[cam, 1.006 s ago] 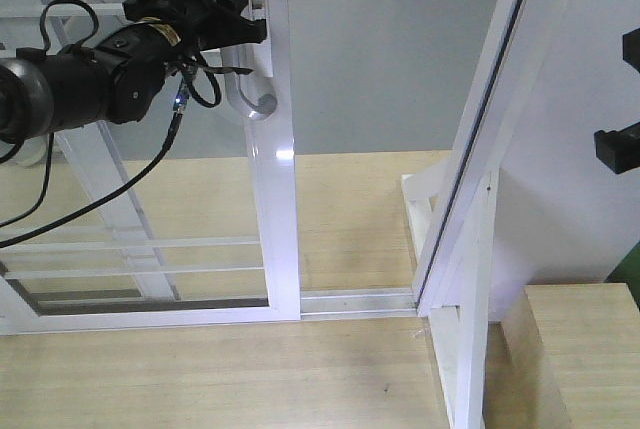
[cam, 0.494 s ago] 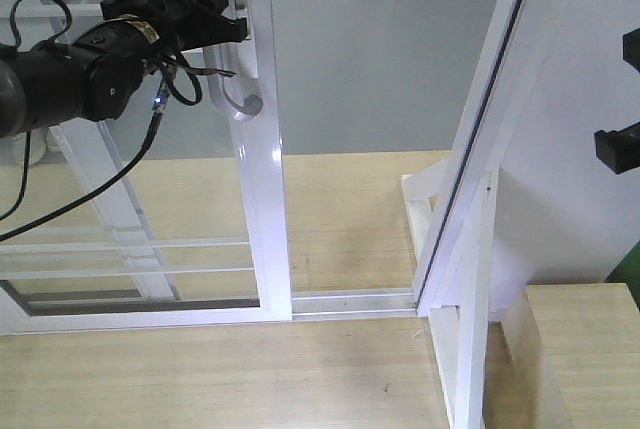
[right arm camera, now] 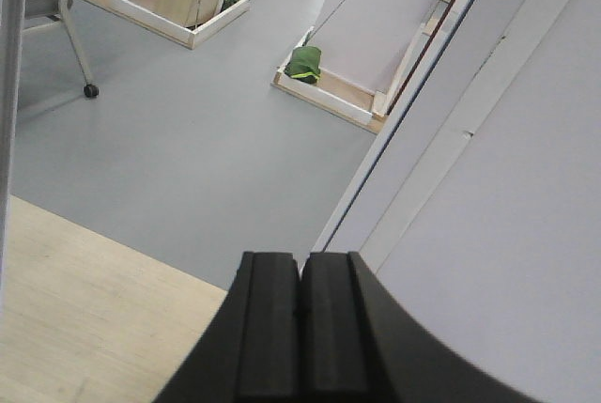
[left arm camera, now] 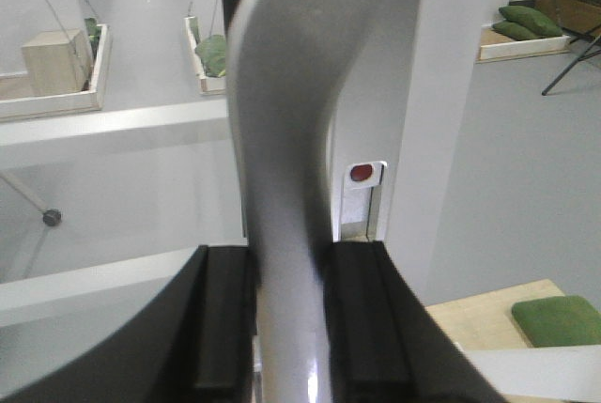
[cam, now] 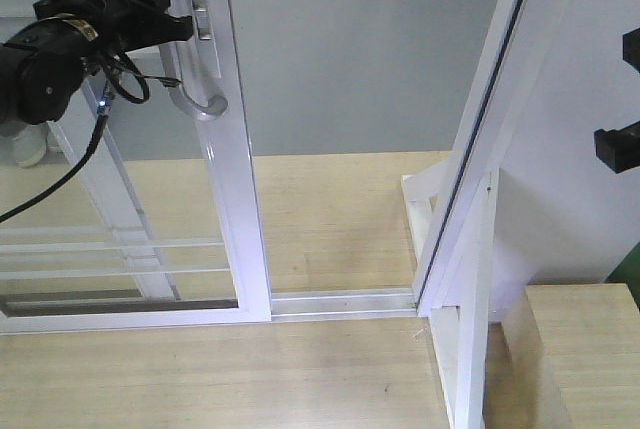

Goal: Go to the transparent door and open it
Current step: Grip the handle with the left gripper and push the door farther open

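The transparent door (cam: 236, 209) is a glass panel in a white frame with thin horizontal bars, standing at the left of the front view. Its curved grey handle (cam: 203, 101) hangs beside the lock plate (cam: 200, 19). My left gripper (cam: 172, 27) is shut on that handle. The left wrist view shows the handle (left arm camera: 282, 93) running up between the two black pads (left arm camera: 225, 318) of the left gripper (left arm camera: 286, 262). My right gripper (right arm camera: 301, 271) is shut on nothing, and its black parts (cam: 615, 146) show at the right edge, away from the door.
A fixed white frame post (cam: 478, 159) leans up the right side, and the floor track (cam: 340, 301) runs from it to the door. Grey floor (cam: 350, 59) shows through the gap between them. A wooden block (cam: 580, 349) sits at the bottom right.
The door has slid to the left with my left gripper holding the handle, so the gap to the right post has widened. The right arm has stayed where it was.
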